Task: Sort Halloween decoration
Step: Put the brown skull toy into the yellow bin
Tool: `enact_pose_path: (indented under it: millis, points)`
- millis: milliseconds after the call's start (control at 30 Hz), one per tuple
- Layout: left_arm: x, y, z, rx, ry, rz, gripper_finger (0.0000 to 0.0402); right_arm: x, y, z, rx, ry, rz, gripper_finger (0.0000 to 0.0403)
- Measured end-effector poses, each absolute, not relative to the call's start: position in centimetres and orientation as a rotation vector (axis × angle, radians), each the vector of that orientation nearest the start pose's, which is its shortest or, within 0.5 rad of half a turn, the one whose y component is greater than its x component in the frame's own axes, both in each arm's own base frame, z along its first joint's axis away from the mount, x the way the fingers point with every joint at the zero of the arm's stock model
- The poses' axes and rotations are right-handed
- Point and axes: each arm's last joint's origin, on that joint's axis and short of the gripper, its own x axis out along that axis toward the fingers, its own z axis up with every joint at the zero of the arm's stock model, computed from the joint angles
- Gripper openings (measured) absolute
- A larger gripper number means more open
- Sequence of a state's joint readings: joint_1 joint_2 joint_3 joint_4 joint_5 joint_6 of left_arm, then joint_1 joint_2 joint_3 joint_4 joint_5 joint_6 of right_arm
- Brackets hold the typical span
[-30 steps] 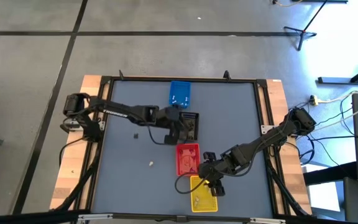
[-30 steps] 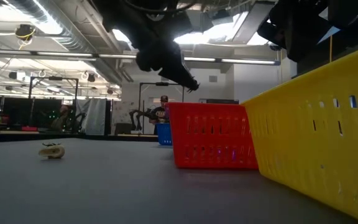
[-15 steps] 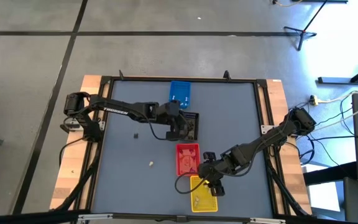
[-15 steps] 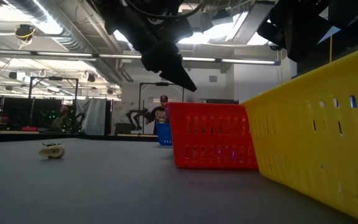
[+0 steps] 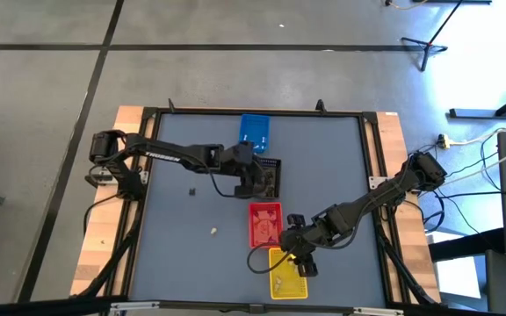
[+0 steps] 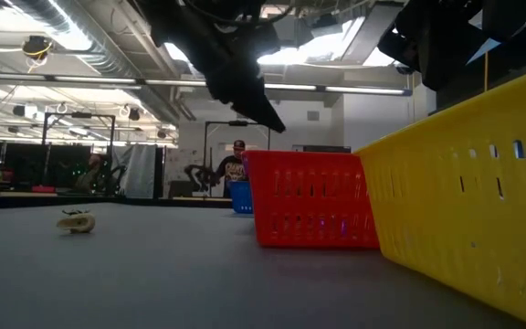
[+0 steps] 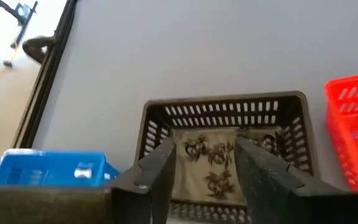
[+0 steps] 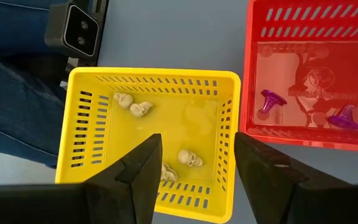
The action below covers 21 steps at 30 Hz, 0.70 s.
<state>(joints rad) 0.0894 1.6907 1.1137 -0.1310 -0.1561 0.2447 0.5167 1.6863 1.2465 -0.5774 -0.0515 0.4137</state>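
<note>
A small cream decoration piece [image 6: 76,221] lies on the grey surface [image 5: 183,228], long axis crosswise in the low view, well apart from the red perforated tray [image 5: 264,223]. The left wrist view shows dark pieces [image 7: 211,152] in the black perforated tray [image 7: 160,118] beneath the spread left pincer [image 7: 205,168]. The right pincer [image 8: 194,165], also spread, hangs over cream skulls [image 8: 190,158] in the yellow perforated tray [image 8: 86,137].

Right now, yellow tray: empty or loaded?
Loaded. The yellow tray holds several small cream skulls, seen past the open right end effector hovering above it.
</note>
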Motion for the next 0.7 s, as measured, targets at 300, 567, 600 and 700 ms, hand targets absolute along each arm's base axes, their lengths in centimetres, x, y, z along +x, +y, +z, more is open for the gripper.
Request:
enact_pose_path:
  millis: [300,567,600,700]
  points:
    - [32.9,0.6,23.3,-0.04,0.909,0.075,0.0155,30.2,17.3,23.4,0.132,1.084,0.3,0.0198]
    - [29.9,-4.3,22.3,-0.249,1.224,0.005,0.0155,30.3,17.3,23.4,0.12,1.071,0.277,0.0198]
    - [29.7,-4.8,22.2,-0.256,1.24,0.022,0.0155,30.3,17.3,23.4,0.117,1.069,0.273,0.0198]
    - [29.2,-6.1,22.0,-0.283,1.259,0.095,0.0155,30.3,17.3,23.4,0.113,1.066,0.264,0.0198]
